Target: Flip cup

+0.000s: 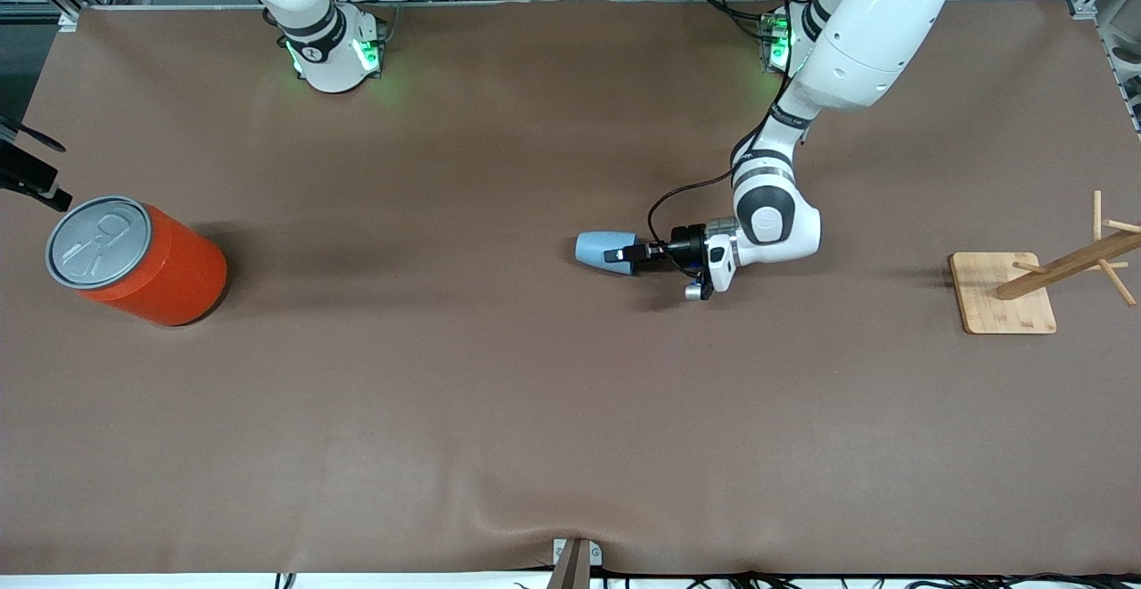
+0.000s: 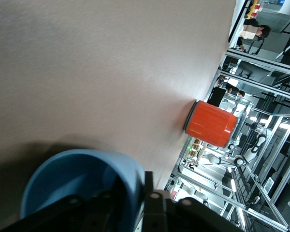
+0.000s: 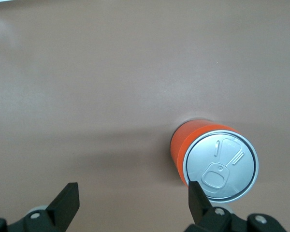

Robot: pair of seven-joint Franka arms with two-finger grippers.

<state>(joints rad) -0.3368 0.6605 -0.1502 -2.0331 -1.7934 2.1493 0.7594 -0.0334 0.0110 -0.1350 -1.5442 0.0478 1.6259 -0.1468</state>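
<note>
The small light-blue cup (image 1: 599, 249) is tipped on its side near the middle of the table, its closed end toward the right arm's end. My left gripper (image 1: 627, 256) is closing on the cup's rim wall. In the left wrist view one finger (image 2: 147, 186) is outside the cup (image 2: 72, 179) and the other is inside, against its darker blue interior. I cannot tell whether the cup touches the table. My right gripper (image 3: 133, 195) is open and empty, over the table beside the orange can, and shows at the edge of the front view (image 1: 31, 175).
A big orange can (image 1: 134, 259) with a grey pull-tab lid stands at the right arm's end; it also shows in the left wrist view (image 2: 210, 124) and the right wrist view (image 3: 215, 162). A wooden peg rack (image 1: 1025, 290) on a square base stands at the left arm's end.
</note>
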